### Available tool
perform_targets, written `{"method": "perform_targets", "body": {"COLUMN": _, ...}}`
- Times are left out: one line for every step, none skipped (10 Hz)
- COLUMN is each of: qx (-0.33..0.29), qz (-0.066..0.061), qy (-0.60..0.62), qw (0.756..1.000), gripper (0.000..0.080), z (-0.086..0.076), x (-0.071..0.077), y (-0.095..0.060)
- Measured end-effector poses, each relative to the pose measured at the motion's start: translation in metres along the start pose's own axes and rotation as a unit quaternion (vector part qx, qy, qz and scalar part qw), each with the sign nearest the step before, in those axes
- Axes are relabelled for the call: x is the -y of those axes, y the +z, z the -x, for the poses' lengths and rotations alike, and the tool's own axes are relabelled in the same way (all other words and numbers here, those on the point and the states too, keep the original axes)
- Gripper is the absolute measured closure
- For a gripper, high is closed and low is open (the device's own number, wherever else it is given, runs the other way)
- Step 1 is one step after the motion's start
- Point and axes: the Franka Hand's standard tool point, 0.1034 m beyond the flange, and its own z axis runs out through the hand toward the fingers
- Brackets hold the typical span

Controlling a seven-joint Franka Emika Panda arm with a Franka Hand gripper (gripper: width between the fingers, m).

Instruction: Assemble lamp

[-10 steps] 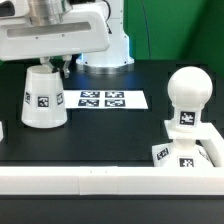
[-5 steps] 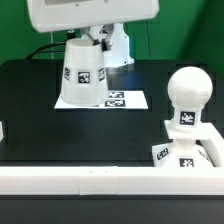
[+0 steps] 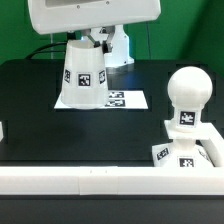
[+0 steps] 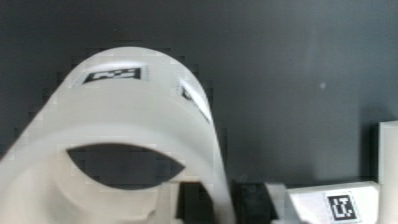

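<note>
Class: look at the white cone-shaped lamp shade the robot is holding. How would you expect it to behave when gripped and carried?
The shade looks hollow and thin-walled, so probably light. Its glossy plastic may slip between the fingers. Held by its rim, it could tilt or swing.

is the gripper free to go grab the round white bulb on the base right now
Probably not yet. The gripper looks shut on the large white cone-shaped plastic shade, lifted over the table. The rounded white bulb stands unobstructed on the flat square white base.

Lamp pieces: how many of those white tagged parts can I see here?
3. The shade is held up by the gripper over the table. The bulb stands on the base at the exterior view's right. None seems hidden.
</note>
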Motion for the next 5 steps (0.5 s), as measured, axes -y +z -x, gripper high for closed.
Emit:
{"method": "perform_targets", "body": {"qx": -0.004, "qz": -0.004, "qy": -0.004, "qw": 1.000, "gripper": 0.0752, "z": -0.008, "x": 0.022, "y": -0.015}}
{"method": "perform_targets", "body": {"qx": -0.010, "qz": -0.006, "qy": -0.004, "qw": 1.000, "gripper": 0.0752, "z": -0.016, "x": 0.039, "y": -0.030}}
{"method": "perform_targets", "body": {"qx": -0.013, "qz": -0.008, "qy": 0.007, "qw": 1.000, "gripper": 0.0752, "z": -0.023, "x": 0.056, "y": -0.043}}
{"method": "perform_targets", "body": {"qx": -0.018, "qz": -0.009, "qy": 0.019, "qw": 1.000, "gripper": 0.0752, "z": -0.030, "x": 0.076, "y": -0.056}}
{"method": "perform_targets", "body": {"qx": -0.021, "qz": -0.011, "qy": 0.026, "qw": 0.999, "gripper": 0.0752, "z": -0.035, "x": 0.094, "y": -0.065}}
